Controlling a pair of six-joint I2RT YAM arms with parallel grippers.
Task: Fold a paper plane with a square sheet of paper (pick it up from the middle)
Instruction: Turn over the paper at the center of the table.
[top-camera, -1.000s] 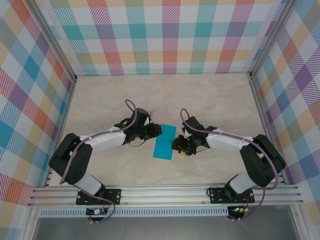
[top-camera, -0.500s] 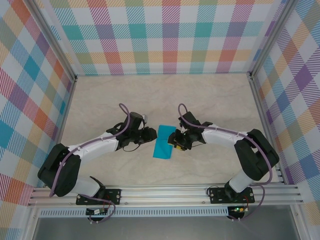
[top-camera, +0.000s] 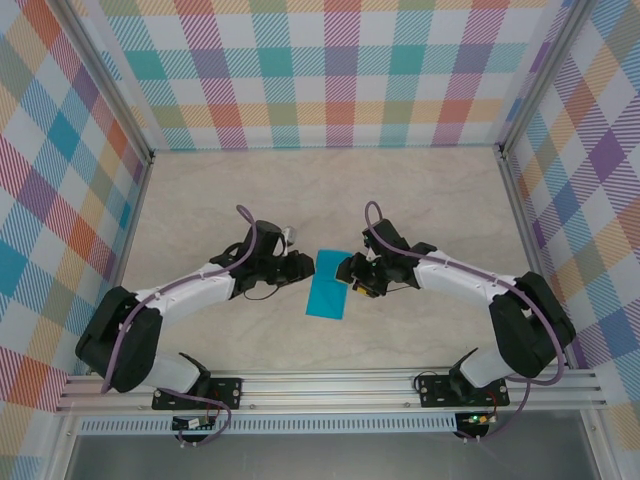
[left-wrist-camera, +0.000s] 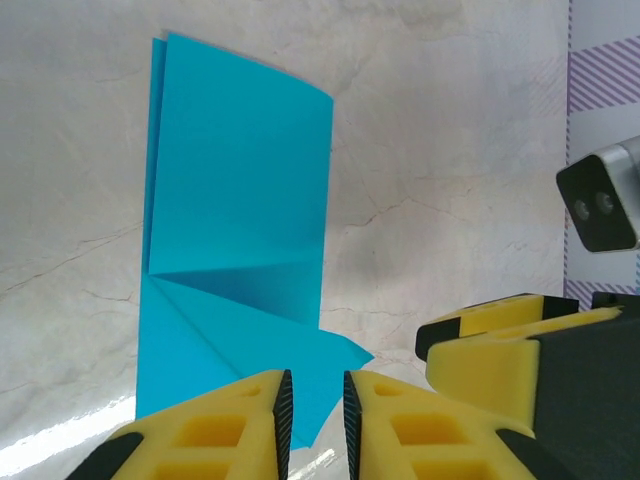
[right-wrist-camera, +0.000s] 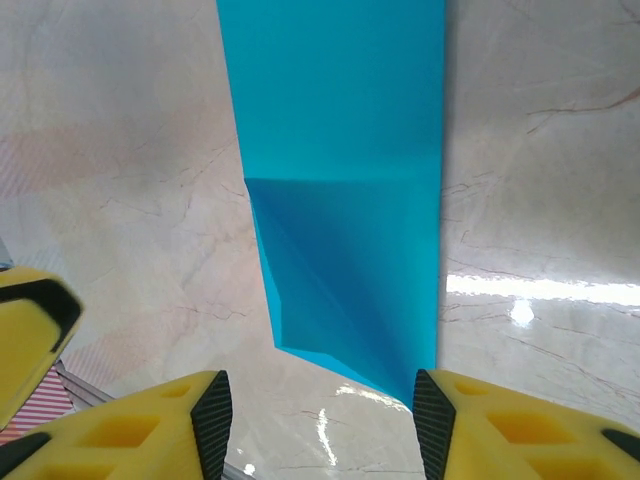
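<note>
Two grippers crowd the near end of the paper (top-camera: 326, 294). It lies flat on the table (top-camera: 430, 200), roughly centred left to right and nearer the arm bases than the far wall. The paper is folded in half into a long strip, with one near corner turned down as a triangle flap.

Left gripper (left-wrist-camera: 315, 395): fingers nearly together with a thin slit between them, low over the flap end. Nothing looks clamped.

Right gripper (right-wrist-camera: 318, 400): fingers spread wide, over the pointed near end from the right, holding nothing.

Risks, my read:
- **Flap reopening:** the flap looks loose, not pressed hard. A fingertip dragging across it could reopen it or skew the crease, and the plane's nose would come out lopsided.
- **Sliding:** the sheet is thin and the table glossy, so a sideways push from one side likely slides the whole strip instead of folding it. The layers are already a bit offset along one long edge and could drift further.
- **Crowding:** both grippers sit close over one small corner. A bump, or one finger pinning what the other lifts, could tear or crumple the paper.
- **Snagging:** the near-closed pair could catch the edge and lift both layers.
</note>
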